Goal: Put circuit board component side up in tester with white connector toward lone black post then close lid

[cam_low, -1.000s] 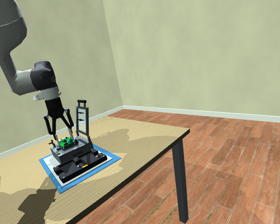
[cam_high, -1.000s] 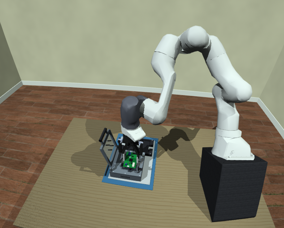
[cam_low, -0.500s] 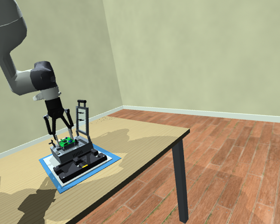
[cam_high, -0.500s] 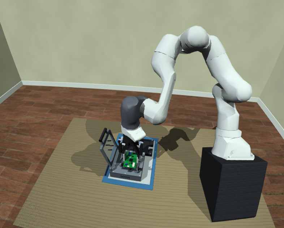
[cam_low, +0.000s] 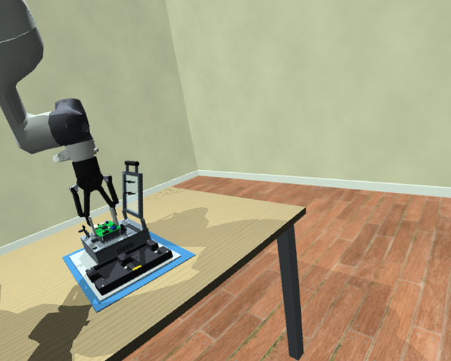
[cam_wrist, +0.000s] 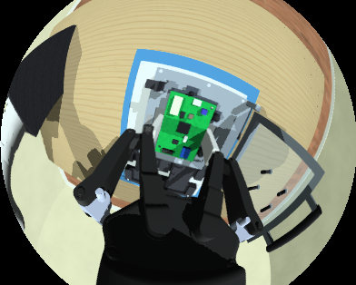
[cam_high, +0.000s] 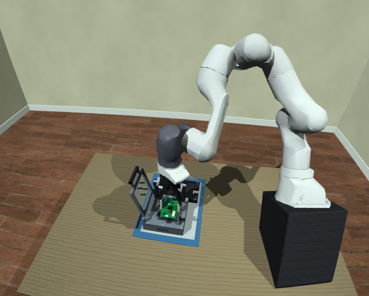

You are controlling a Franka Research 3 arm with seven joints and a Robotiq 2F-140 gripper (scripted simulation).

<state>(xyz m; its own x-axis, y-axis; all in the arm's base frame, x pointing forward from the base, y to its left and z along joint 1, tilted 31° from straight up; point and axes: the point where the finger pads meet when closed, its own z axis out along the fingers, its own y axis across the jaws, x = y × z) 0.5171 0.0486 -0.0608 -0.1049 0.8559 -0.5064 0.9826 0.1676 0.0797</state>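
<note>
Pale striped wooden table (cam_high: 123, 261) (cam_low: 232, 220) (cam_wrist: 100, 41) — boxy grey tester (cam_high: 163, 228) (cam_low: 115, 247) (cam_wrist: 182, 82), see-through lid (cam_high: 137, 197) (cam_low: 132, 194) (cam_wrist: 272, 150) raised, black pincer (cam_high: 169, 205) (cam_low: 103, 221) (cam_wrist: 182, 128) straddling rectangular green circuit board (cam_high: 170, 208) (cam_low: 108, 229) (cam_wrist: 183, 127)

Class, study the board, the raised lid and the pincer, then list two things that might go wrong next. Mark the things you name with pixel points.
1. The pincer (cam_high: 170, 206) (cam_low: 103, 224) (cam_wrist: 182, 128) straddles the circuit board (cam_high: 169, 207) (cam_low: 108, 229) (cam_wrist: 185, 127); pulling away might drag the board askew.
2. The lid (cam_high: 149, 188) (cam_low: 141, 190) (cam_wrist: 313, 174) stands open beside the pincer, so closing it before the arm withdraws would probably strike the fingers.
</note>
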